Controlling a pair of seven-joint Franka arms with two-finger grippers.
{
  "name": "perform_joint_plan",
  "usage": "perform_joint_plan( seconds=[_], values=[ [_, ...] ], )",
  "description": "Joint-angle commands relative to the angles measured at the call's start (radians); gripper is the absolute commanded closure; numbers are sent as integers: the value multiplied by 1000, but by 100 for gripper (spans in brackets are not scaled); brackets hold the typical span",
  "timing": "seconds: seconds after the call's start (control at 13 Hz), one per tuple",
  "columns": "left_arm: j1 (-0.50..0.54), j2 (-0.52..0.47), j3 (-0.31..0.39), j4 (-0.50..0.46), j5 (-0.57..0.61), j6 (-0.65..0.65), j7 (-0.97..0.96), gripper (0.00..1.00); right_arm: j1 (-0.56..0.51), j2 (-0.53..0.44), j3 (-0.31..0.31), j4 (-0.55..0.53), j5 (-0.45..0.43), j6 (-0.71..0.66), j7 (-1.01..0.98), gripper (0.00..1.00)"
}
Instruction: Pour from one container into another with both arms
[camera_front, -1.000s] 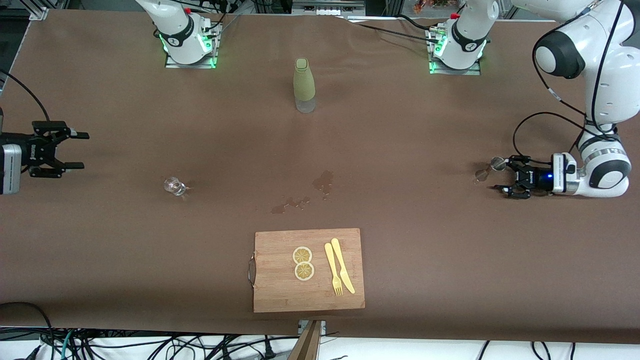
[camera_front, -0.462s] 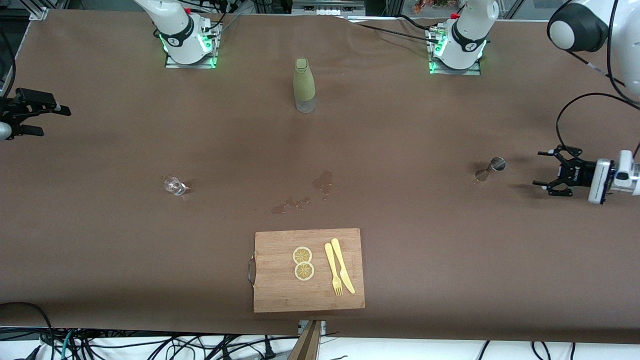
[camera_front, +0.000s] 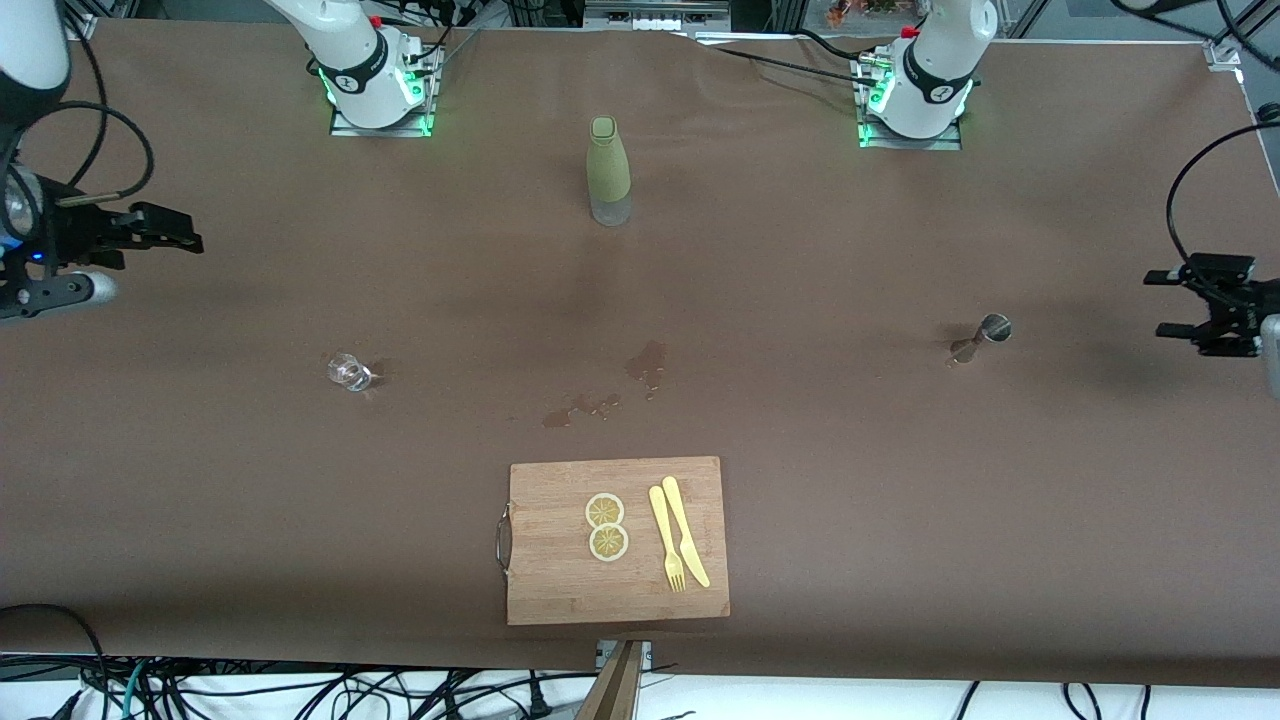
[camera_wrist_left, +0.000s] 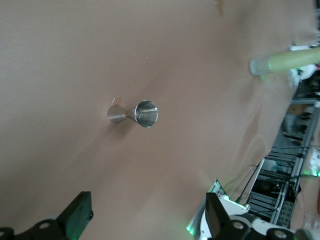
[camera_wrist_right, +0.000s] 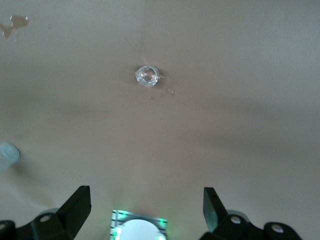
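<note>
**Both grippers up and empty, jigger and glass parked on the table**

The left gripper (camera_front: 1195, 303) hangs at the left arm's end of the table, over bare cloth, fingers wide apart and nothing between them. Its wrist view looks down on the jigger (camera_wrist_left: 134, 113), well apart from those fingers. The jigger (camera_front: 980, 338) stands upright on the table (camera_front: 800, 250), alone, with the left arm's end of the table just past it.

At the right arm's end, the right gripper (camera_front: 150, 230) sits high over the table's edge, its fingers also spread with nothing held. Its camera looks straight down into the small glass (camera_wrist_right: 147, 75), which stands upright and untouched; the front view puts the glass (camera_front: 348, 372) about level with the jigger, each near its own arm. That split looks deliberate: one container per gripper.

Between the two lies a wet patch (camera_front: 620, 385), so liquid has met the cloth somewhere along the way. A tall green bottle (camera_front: 608, 170) stands upright between the two bases, farther from the front camera than the spill. Nearest the camera is a cutting board (camera_front: 560, 590) carrying two lemon slices (camera_front: 606, 526) plus a yellow fork (camera_front: 666, 540) and knife (camera_front: 686, 532), all out of the arms' way.

With both containers set down and both grippers clear, the pour reads as either finished or not begun; these views cannot say which.
</note>
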Motion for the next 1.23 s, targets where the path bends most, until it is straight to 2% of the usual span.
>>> perform_joint_plan(
  seconds=[0.0, 0.15, 0.31, 0.54, 0.62, 0.77, 0.92, 1.15],
  values=[
    [-69, -89, -48, 12, 163, 12, -200, 0, -42, -119, 40, -123, -14, 86, 84, 0],
    [-80, -144, -140, 70, 274, 15, -263, 0, -69, -130, 37, -137, 0, 129, 87, 0],
    [-112, -172, -151, 74, 290, 85, -263, 0, -79, -188, 36, -195, 0, 221, 90, 0],
    [-121, -198, -150, 74, 293, 186, -311, 0, -77, -190, 34, -200, -5, 185, 84, 0],
    [-121, -200, -151, 74, 290, 188, -409, 0, -76, -190, 31, -206, -4, 177, 85, 0],
    [-136, -229, -172, 74, 295, 188, -744, 0, -74, -186, 31, -202, -1, 177, 81, 0],
    [-141, -261, -221, 74, 298, 180, -984, 0, -74, -186, 28, -191, -1, 185, 81, 0],
    [-141, -267, -242, 74, 299, 173, -1023, 0, -77, -162, 11, -171, -8, 166, 72, 0]
  ],
)
